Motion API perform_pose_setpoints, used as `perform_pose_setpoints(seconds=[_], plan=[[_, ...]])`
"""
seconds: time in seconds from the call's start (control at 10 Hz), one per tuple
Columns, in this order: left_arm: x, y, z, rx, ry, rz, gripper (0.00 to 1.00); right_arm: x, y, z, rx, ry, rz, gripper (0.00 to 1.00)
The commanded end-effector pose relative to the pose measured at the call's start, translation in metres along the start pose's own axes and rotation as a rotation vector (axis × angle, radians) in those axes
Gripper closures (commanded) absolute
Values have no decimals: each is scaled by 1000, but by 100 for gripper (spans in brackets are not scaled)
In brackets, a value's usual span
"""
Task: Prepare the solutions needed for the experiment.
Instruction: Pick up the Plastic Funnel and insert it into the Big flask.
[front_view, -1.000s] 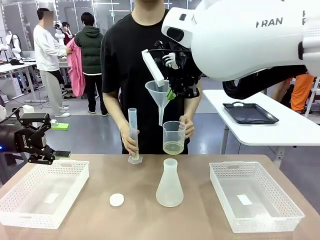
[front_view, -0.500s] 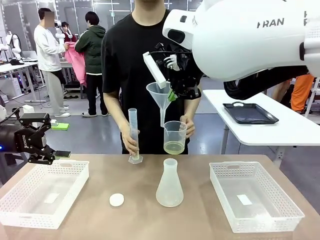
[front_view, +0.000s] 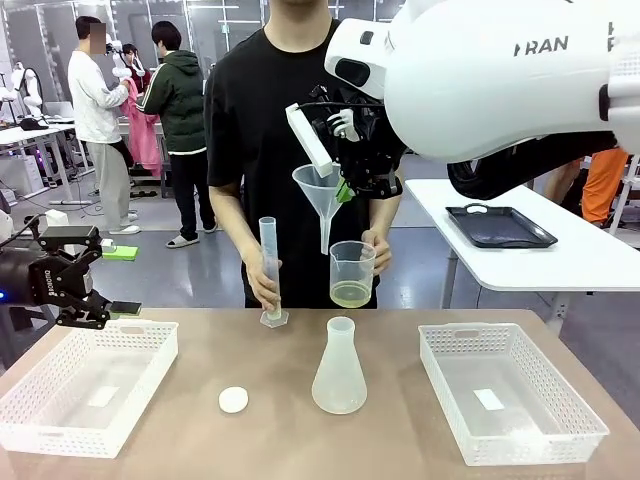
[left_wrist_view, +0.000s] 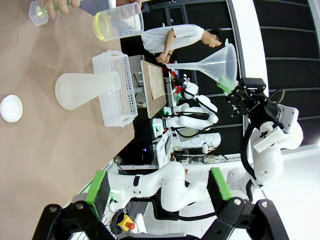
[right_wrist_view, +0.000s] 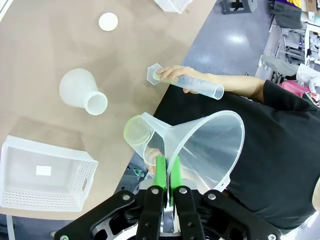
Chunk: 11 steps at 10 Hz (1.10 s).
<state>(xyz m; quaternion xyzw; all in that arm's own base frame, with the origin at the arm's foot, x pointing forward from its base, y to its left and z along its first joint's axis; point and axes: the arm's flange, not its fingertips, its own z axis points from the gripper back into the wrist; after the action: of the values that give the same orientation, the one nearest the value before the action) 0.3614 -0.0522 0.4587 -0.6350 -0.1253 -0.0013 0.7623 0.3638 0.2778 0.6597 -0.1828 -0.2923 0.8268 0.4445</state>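
My right arm (front_view: 500, 70) is a bulky, rounded white shell lettered "FRAN" in grey; a thin black cable (front_view: 325, 102) loops at its wrist; the right gripper (right_wrist_view: 163, 172) and left gripper (front_view: 112, 314) — black linkages, bolted joints — carry green pads (left_wrist_view: 97, 186); white print marks the left one.

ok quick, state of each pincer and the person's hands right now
left pincer: open, empty
right pincer: closed on the funnel
one hand: holding the measuring cylinder
other hand: holding the beaker of yellow solution
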Motion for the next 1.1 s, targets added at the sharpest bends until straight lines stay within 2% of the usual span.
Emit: perform_pose_setpoints(seconds=[0.0, 0.2, 0.4, 1.0], plan=[[-3, -1, -1, -21, -3, 5, 0, 0, -1, 0, -9, -5, -11, 96], [-3, -1, -1, -21, -3, 5, 0, 0, 0, 0, 0, 0, 0, 96], [-3, -1, -1, -21, -3, 5, 0, 0, 18, -5, 13, -25, -7, 96], [-3, -1, -1, -21, -3, 5, 0, 2, 64, -23, 6, -13, -7, 96]])
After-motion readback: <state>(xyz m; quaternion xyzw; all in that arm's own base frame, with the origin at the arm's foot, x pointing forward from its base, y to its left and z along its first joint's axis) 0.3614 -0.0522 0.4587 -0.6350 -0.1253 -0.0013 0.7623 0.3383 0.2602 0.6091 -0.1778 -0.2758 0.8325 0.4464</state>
